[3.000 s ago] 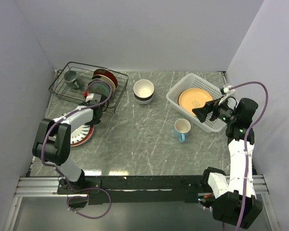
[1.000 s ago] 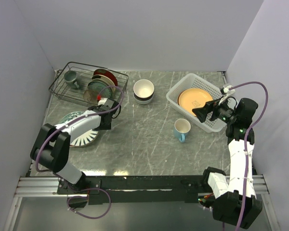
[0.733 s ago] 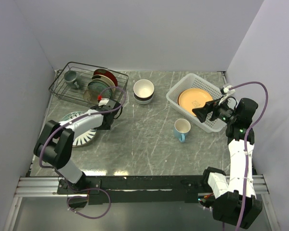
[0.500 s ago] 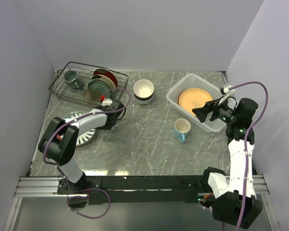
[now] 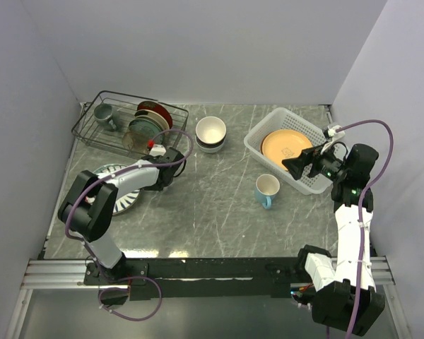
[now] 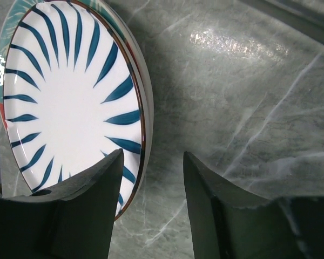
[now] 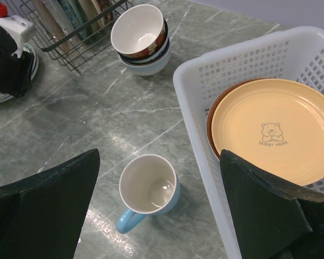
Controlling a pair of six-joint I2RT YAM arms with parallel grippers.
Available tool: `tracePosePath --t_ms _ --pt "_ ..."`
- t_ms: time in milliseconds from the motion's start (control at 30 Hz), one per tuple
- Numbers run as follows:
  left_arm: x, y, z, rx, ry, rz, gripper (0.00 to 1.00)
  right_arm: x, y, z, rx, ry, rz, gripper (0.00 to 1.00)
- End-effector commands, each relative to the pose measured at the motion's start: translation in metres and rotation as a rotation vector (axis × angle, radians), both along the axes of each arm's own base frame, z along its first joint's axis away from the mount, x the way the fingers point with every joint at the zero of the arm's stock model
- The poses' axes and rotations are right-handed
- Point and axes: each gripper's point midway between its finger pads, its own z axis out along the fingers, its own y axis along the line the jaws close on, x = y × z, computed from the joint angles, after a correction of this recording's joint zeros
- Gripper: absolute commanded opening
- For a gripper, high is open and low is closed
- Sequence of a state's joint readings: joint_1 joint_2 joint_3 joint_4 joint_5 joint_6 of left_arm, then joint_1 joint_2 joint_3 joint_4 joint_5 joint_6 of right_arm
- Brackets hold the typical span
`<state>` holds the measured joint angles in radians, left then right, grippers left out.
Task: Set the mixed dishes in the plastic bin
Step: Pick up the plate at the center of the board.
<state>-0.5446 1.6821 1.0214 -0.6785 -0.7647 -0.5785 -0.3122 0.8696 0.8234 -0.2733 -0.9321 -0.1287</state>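
A navy-striped white plate tops a low stack of plates at the table's left. My left gripper sits low at the stack's right rim, open. Its left finger overlaps the plate's edge, and the striped rim and bare table show in the gap. The white plastic bin at the right holds a yellow plate on a brown-rimmed one. My right gripper hovers open and empty over the bin's near wall. A light blue mug stands upright left of the bin. Stacked cream-and-dark bowls sit mid-table.
A black wire rack at the back left holds upright plates and a grey-green mug. The rack's front edge is just behind my left gripper. Grey walls close in the table on three sides.
My left gripper has slid right, staying at the plate stack's right rim. The right arm has not moved.
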Motion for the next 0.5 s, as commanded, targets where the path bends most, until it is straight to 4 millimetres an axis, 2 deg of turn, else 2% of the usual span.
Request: tracePosePath --t_ms 0,300,467 --pt "0.010 0.000 0.013 0.013 -0.063 0.026 0.54 0.001 -0.003 0.012 -0.024 -0.050 -0.007 1.00" --pt "0.012 0.003 0.004 0.044 -0.031 0.025 0.54 0.001 -0.003 0.013 -0.027 -0.052 -0.008 1.00" --pt "0.014 0.008 0.001 0.050 -0.019 0.032 0.48 0.000 -0.003 0.013 -0.028 -0.054 -0.006 1.00"
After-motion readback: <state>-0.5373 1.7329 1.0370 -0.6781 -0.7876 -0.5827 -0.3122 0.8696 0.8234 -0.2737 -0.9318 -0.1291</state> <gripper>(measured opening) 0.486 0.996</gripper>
